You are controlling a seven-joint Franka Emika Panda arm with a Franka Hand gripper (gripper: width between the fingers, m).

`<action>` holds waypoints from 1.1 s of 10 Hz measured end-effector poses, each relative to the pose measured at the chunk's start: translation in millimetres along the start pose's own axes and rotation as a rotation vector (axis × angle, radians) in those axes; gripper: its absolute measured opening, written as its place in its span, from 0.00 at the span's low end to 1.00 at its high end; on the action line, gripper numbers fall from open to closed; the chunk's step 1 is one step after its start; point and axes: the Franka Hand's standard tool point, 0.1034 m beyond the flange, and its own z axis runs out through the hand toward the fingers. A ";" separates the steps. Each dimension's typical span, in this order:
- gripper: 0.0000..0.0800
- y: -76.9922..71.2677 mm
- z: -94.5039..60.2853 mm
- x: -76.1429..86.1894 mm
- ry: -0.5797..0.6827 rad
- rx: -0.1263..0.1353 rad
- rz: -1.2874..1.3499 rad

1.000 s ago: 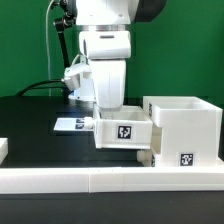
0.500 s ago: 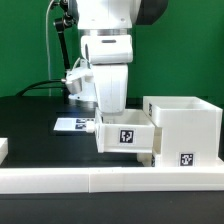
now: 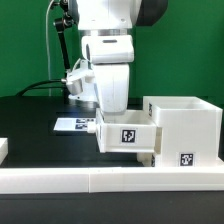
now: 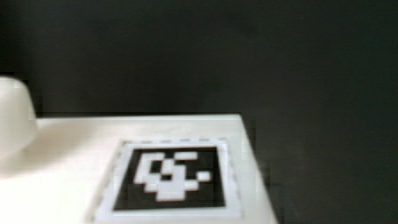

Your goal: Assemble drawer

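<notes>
In the exterior view a small open-top white tray (image 3: pixel 127 135) with a square tag on its front hangs off the table, its right end against the large white housing (image 3: pixel 186 125). My gripper (image 3: pixel 113 111) reaches down into the tray from above. Its fingertips are hidden by the tray wall, and the tray moves with it. A second white part (image 3: pixel 148 157) shows partly under the tray, beside the housing. The wrist view shows a white face with a tag (image 4: pixel 171 180) against dark table, with a rounded white finger at the left edge.
A long low white rail (image 3: pixel 100 182) runs along the front. The marker board (image 3: pixel 72 125) lies flat behind the tray at the exterior view's left. A white block end (image 3: pixel 3 149) sits at the far left edge. Cables hang behind the arm.
The arm and the tray have shifted a little toward the exterior view's right, closer to the housing. The housing and rail have not moved.
</notes>
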 end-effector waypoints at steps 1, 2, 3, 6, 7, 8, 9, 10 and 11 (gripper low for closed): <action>0.05 -2.0 1.1 0.2 0.000 0.007 0.001; 0.05 -2.2 1.4 0.2 0.000 0.007 0.001; 0.05 -2.2 1.5 1.1 0.000 0.008 0.000; 0.05 -2.6 2.0 3.6 0.001 0.009 0.008; 0.05 -2.8 2.3 4.0 0.001 0.009 0.007; 0.05 -3.2 3.1 4.0 0.001 0.011 0.008; 0.05 -3.8 4.3 4.2 0.002 0.013 0.008; 0.05 -4.2 4.9 4.3 0.002 0.014 0.008; 0.05 -4.4 5.1 4.3 0.002 0.015 0.008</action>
